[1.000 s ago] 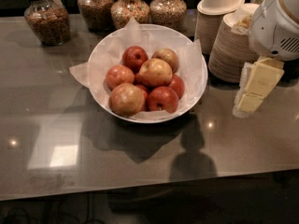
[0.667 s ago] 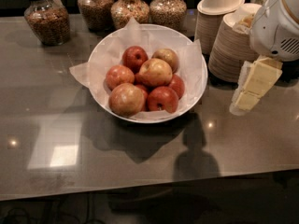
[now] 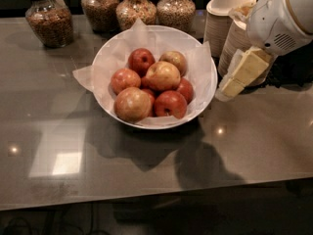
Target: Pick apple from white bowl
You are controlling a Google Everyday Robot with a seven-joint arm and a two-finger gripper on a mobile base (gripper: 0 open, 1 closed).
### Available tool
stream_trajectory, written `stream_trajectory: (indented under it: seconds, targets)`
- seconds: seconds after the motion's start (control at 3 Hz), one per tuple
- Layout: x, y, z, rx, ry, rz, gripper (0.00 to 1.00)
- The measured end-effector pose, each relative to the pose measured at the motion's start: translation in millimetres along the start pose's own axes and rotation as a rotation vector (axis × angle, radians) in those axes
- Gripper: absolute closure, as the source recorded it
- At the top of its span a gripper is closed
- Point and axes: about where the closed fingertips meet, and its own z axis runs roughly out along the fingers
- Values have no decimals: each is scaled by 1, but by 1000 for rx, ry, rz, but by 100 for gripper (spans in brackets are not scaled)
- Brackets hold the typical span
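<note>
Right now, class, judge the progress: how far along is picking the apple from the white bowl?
Done: nothing; the pale yellow apple lies atop the pile in the white bowl. In hand: the tool hangs to the bowl's right, apart from it. Left: reach over, grasp the apple, lift it out.

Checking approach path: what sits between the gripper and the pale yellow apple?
Camera view: the gripper hangs right of the white bowl; only bowl rim and paper liner separate it from the apple.

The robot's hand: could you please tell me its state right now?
Hand: open or closed cannot be told; nothing visibly held; it hangs just right of the wide white paper-lined bowl, away from the pale yellow apple.
</note>
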Motion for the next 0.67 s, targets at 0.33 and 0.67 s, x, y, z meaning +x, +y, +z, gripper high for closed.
stream_trajectory:
  seconds: [0.33, 0.67]
  targets:
    - [-18, -8, 3, 21, -97, 21, 0]
    - [-48, -9, 17, -4, -230, 40, 7]
